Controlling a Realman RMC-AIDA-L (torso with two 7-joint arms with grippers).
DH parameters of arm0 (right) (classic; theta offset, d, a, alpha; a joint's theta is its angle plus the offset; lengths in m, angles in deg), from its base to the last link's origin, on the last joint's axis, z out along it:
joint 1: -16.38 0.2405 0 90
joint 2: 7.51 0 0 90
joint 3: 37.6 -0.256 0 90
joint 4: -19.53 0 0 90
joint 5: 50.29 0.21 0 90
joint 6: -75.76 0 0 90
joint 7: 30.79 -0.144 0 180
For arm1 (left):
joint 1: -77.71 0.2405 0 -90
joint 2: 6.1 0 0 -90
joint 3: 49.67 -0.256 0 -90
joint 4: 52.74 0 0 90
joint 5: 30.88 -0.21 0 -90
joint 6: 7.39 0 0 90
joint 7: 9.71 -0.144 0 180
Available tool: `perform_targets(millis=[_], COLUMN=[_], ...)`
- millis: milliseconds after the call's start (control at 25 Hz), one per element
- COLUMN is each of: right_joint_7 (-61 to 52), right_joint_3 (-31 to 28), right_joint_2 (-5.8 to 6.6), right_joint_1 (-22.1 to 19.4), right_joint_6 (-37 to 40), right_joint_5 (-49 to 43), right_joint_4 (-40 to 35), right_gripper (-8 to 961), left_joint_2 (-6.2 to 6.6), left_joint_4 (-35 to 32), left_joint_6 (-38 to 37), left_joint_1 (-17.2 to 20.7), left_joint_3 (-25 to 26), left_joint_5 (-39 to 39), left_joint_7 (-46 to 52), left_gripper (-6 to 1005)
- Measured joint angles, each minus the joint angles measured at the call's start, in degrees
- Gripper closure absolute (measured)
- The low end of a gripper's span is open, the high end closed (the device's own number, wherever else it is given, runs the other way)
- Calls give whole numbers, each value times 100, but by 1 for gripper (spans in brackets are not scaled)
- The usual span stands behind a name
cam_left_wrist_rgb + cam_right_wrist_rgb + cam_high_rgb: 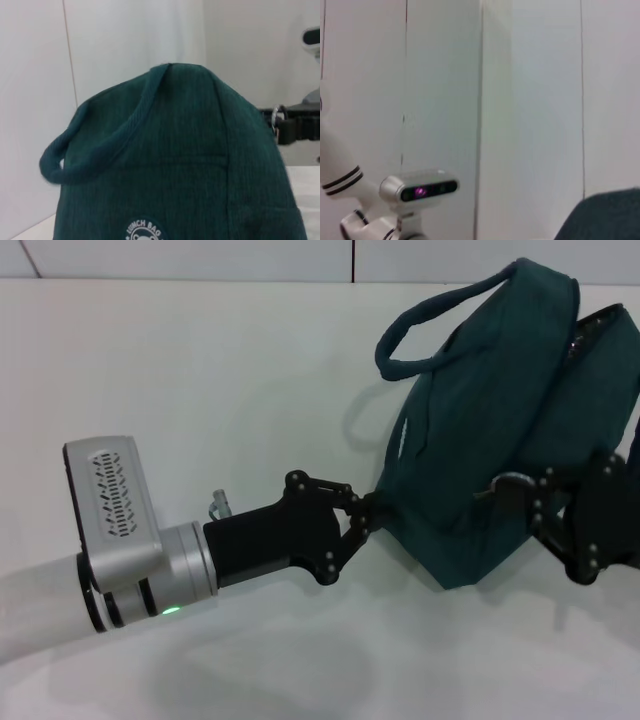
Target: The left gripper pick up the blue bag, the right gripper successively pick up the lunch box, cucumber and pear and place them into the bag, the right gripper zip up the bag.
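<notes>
Teal-blue woven fabric makes up the blue bag (490,430), which fills the right half of the head view, leaning on the white table (200,400) with its opening toward the upper right corner. A thick rope-like carry handle (430,325) loops out from its top toward upper centre. Along the top edge near the right border, a dark zipper line (590,330) runs beside the fabric. In the left wrist view the bag's side occupies the lower centre, a round white badge (145,231) reading "LUNCH BAG" showing at the bottom edge.

Entering from the lower left, the left gripper (368,512) has its black fingers clenched on the bag's left edge at mid-frame. At the right edge, lower middle, the right gripper (520,490) sits against the bag's lower right side, pinching a small metal zipper pull ring (505,483).
</notes>
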Motion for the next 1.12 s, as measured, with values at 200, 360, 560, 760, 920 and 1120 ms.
perform_targets(millis=[200, 360, 560, 760, 920, 1120], right_joint_7=[482, 799, 1121, 1390, 1595, 1819], right_joint_3=[-291, -384, -756, -952, -1026, -994], right_joint_2=[-2, -5, -9, -6, -10, -13], right_joint_1=[-8, 32, 112, 160, 170, 165], right_joint_6=[229, 316, 319, 255, 215, 312], right_joint_5=[229, 433, 537, 966, 1286, 1351], right_joint_4=[-63, -66, -72, -45, 35, 52], right_gripper=[942, 941, 941, 941, 942, 942], left_joint_2=[-1, 0, 0, 3, 5, -2], left_joint_4=[-19, -35, -22, -35, -37, -30], left_joint_6=[35, 42, 53, 51, 33, -240], left_joint_1=[-24, -32, -117, -108, -91, 20], left_joint_3=[4, 6, -29, -94, -128, -159], left_joint_5=[5, 7, -11, -50, -58, 30], left_joint_7=[-11, 1, 1, -44, -48, -48], left_gripper=[897, 893, 887, 881, 876, 871])
